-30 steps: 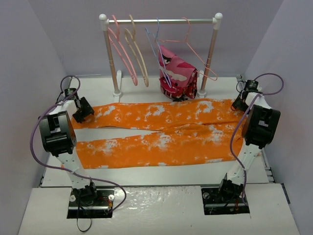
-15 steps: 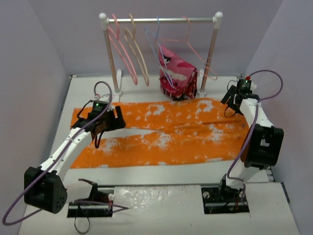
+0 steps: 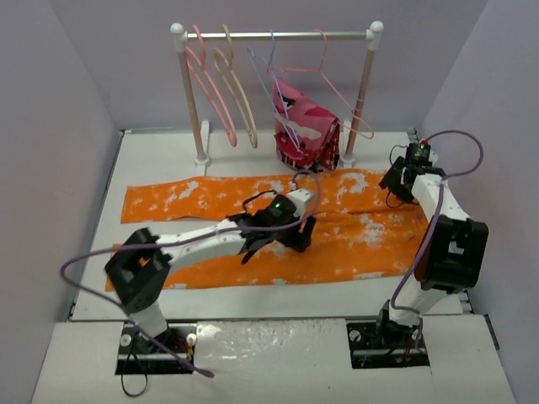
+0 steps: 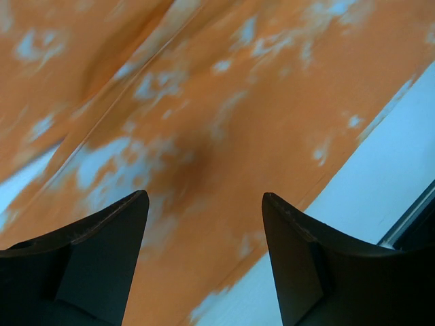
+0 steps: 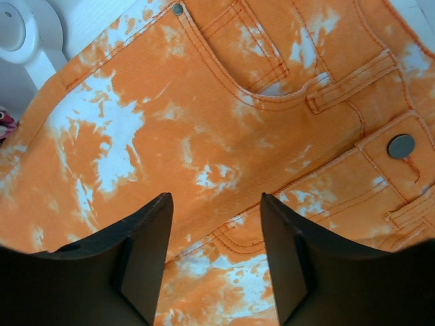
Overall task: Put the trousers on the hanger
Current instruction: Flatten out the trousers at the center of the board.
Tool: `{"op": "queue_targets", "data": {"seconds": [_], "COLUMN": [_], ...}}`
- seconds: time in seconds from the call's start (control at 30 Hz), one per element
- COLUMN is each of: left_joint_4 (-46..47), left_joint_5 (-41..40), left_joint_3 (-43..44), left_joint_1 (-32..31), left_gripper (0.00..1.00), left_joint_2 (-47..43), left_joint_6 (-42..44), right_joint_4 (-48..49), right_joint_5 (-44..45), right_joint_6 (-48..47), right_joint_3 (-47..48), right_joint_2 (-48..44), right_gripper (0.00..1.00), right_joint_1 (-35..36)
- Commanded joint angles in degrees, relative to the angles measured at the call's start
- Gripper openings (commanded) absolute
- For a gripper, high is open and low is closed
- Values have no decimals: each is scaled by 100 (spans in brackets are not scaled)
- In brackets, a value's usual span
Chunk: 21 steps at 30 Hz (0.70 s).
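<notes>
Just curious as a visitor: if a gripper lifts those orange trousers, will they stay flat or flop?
Probably flop: the trousers lie flat with soft creases. The waist, with stitched seams and a metal button, likely hangs heaviest.

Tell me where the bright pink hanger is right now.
In the top view the bright pink hanger hangs at the left end of the rail, between the left post and the beige hanger, beyond the spread trousers.

no legible txt, labels, brands or nos
</notes>
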Motion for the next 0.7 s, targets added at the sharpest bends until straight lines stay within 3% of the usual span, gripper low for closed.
{"op": "queue_targets", "data": {"seconds": [0.0,0.13,0.37,0.67], "left_joint_4": [1246,1540,1684,1600], "left_joint_5": [473,892,1306,1645], "left_joint_3": [1152,1606,1689,799], "left_joint_1": [-448,-617,-779,-1074], "left_gripper": [62,59,59,55], "left_joint_2": [1040,1749,2340,2427], "left_joint_6": [516,526,592,573], "right_joint_4": [152,138,214,660], "right_joint_5": [-117,-107,-153,-91], "right_joint_6": [-34,-114,-160,-118], "right_joint_3": [410,636,952,1027], "right_joint_2": [146,415,1175,1972], "right_gripper": [36,29,26,24], "right_joint_1": [40,56,100,135]}}
